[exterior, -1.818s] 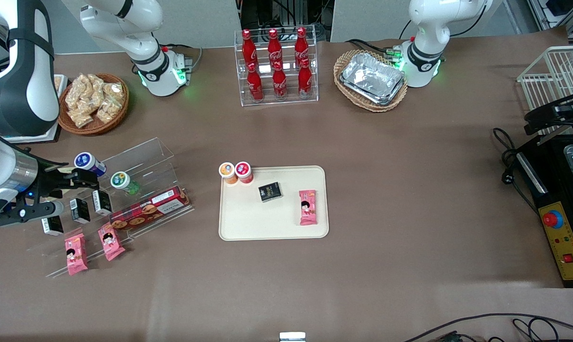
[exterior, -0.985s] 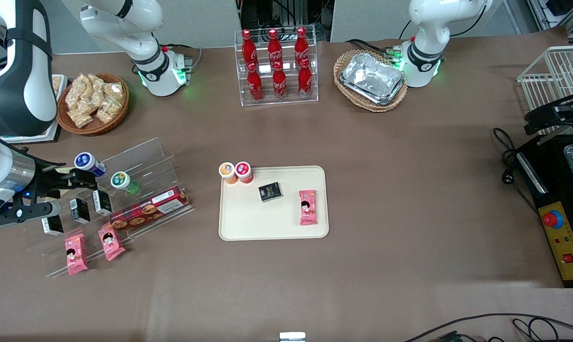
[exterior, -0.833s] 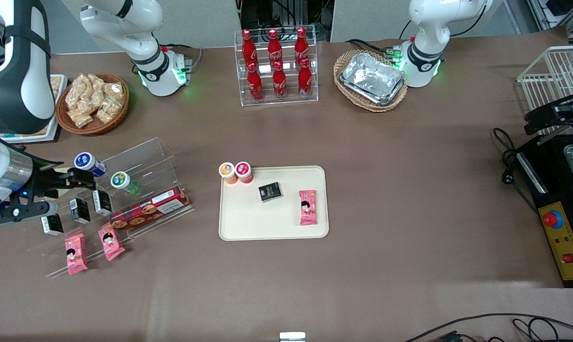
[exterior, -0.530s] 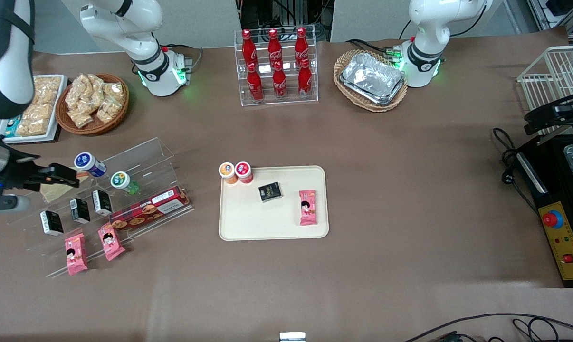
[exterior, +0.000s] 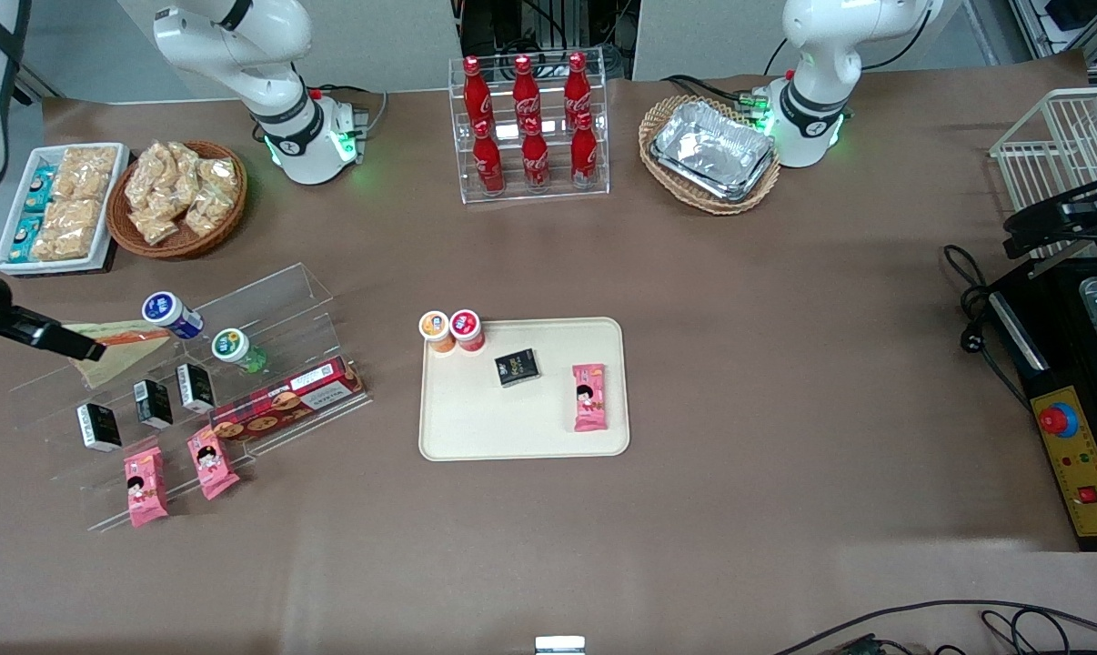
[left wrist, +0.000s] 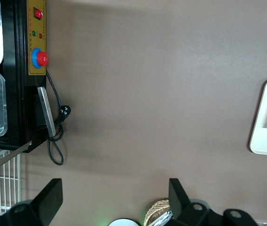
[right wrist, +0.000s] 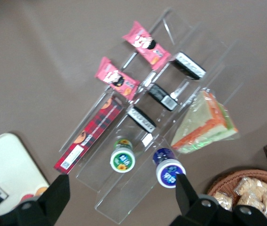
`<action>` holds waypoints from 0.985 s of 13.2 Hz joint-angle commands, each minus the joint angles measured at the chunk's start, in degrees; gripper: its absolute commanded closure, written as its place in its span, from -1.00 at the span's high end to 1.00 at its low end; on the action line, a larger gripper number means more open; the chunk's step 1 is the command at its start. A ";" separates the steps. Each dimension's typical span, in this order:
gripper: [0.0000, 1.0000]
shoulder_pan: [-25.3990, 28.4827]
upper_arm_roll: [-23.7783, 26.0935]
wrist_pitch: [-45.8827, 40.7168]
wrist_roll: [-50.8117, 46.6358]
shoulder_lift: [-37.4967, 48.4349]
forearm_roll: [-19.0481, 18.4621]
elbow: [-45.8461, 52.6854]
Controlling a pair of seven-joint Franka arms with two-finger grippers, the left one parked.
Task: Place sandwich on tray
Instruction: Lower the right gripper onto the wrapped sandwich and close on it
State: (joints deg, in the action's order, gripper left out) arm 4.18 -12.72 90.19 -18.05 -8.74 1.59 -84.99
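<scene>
Jaws point(right wrist: 119, 197) withdrawn (sandwich point(right wrist: 203, 123) uncovered)

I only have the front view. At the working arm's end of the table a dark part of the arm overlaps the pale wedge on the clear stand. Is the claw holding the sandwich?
Observer: No. In the right wrist view the claw is open, fingers wide apart, with nothing between them. The clear-wrapped triangular sandwich lies apart from it on the clear acrylic stepped rack.
Operator: How does the wedge lie?
Observer: Flat, with a broad bread face up. Orange and green filling layers show along one edge.
Operator: What is closest to the fingers?
Observer: The blue-lidded cup and the green-lidded cup on the rack are nearer to the fingers than the sandwich is.
</scene>
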 commanded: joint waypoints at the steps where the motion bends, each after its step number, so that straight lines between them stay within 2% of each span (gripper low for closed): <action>1: 1.00 -0.14 -5.02 -0.37 -2.34 0.56 -0.19 -0.79; 5: 1.00 -3.03 -7.31 0.95 -2.34 0.65 -0.10 -5.08; 13: 1.00 -3.21 -10.13 11.57 -2.43 2.50 -0.01 -17.39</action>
State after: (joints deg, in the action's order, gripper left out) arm 0.71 -22.18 97.23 -19.50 -8.56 1.60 -96.22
